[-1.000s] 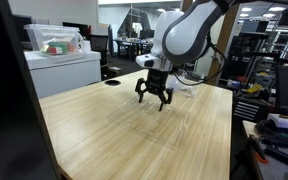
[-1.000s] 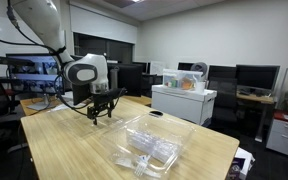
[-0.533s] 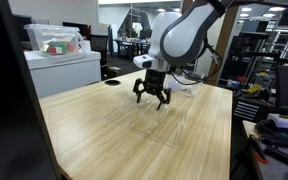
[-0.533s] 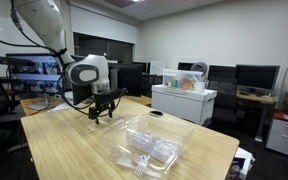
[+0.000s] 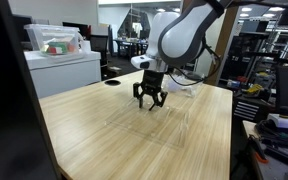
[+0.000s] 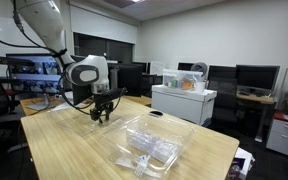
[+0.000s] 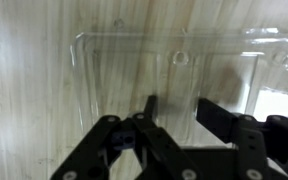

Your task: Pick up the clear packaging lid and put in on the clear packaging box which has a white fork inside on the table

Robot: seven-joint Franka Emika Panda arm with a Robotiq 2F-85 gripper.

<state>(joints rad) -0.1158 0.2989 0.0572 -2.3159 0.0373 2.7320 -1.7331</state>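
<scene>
The clear packaging lid (image 7: pixel 134 60) lies flat on the table (image 5: pixel 94 135) and fills the wrist view, its faint rim glinting. My gripper (image 7: pixel 179 103) hangs low over the lid's edge, with the jaws partly drawn in and a gap still between them. Whether they pinch the thin plastic does not show. In both exterior views the gripper (image 5: pixel 150 104) (image 6: pixel 102 118) sits close to the tabletop. The clear packaging box (image 6: pixel 152 150) stands nearer the table's front, with the white fork (image 6: pixel 141 160) showing through it as a whitish blur. The lid (image 6: pixel 79 125) lies beside the box.
A white cabinet (image 5: pixel 69 72) (image 6: pixel 182 103) with a bin of coloured items on top stands past the far table edge. A black grommet hole (image 5: pixel 112 83) is near that edge. Desks, monitors and chairs surround the table.
The jaws have drawn in from wide open to a narrower gap. The arm has shifted slightly over the lid's edge. The lid and the box have not moved.
</scene>
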